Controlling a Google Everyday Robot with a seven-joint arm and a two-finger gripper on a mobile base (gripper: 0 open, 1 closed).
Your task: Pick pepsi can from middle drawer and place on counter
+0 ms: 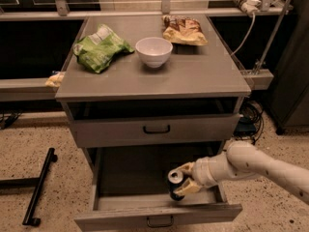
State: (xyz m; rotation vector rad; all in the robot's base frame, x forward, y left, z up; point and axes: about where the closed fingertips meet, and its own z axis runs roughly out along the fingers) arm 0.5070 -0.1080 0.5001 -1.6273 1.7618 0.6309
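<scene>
The pepsi can (174, 182) is a dark can with a silver top, held up in the open middle drawer (145, 211) near its front right. My gripper (186, 178) comes in from the right on a white arm and its yellowish fingers (190, 187) are closed around the can inside the drawer. The counter (193, 74) is the flat grey cabinet top above.
On the counter lie a green snack bag (99, 48), a white bowl (153, 51) and a brown chip bag (184, 30). The closed upper drawer front (156, 128) overhangs the open drawer. A black bar (39, 185) lies on the floor at left. Cables hang at right.
</scene>
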